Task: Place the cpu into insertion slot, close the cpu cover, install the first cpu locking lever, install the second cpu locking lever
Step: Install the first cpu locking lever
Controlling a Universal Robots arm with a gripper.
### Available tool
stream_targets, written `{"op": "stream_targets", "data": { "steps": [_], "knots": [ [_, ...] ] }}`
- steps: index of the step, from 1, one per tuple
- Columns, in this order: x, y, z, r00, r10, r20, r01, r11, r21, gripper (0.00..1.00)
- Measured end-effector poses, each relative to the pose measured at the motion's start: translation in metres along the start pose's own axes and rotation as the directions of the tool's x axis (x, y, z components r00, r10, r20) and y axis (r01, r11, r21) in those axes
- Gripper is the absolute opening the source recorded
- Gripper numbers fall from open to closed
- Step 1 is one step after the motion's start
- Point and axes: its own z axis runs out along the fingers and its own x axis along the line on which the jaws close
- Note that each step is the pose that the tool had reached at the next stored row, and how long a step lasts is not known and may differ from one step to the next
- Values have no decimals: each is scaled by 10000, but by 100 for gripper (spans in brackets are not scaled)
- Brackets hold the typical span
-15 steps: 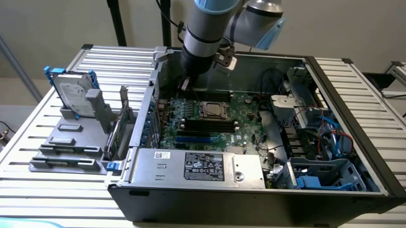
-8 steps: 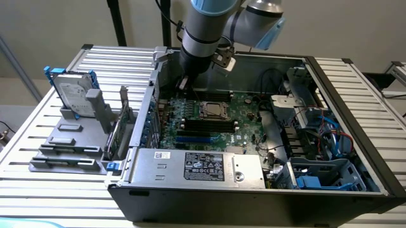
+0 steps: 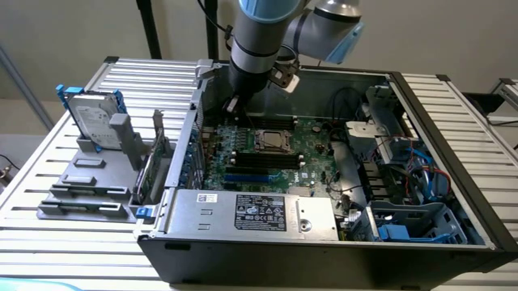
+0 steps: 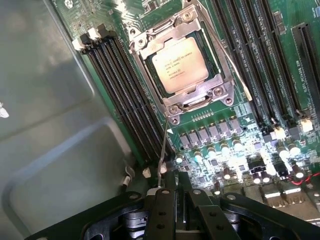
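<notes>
Sitting in the insertion slot, your cpu lies under the closed cpu cover. Gripper nearly closed; locking lever ends at its tips, grip unconfirmed.

The silver-grey tubular robot arm has pale blue joint caps, a black wrist and a matte black, screw-studded gripper.
</notes>
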Motion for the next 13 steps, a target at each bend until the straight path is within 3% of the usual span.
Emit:
{"op": "stream_targets", "data": {
  "steps": [4,6,9,13],
  "knots": [
    [-3,-9,-6,9992,316,-252,-316,9995,5,18],
    [-1,-11,-12,9985,425,-343,-425,9991,10,18],
    [10,-1,-25,9982,468,-362,-466,9989,48,18],
    [72,116,-43,9982,477,-354,-475,9988,81,18]
  ]
}}
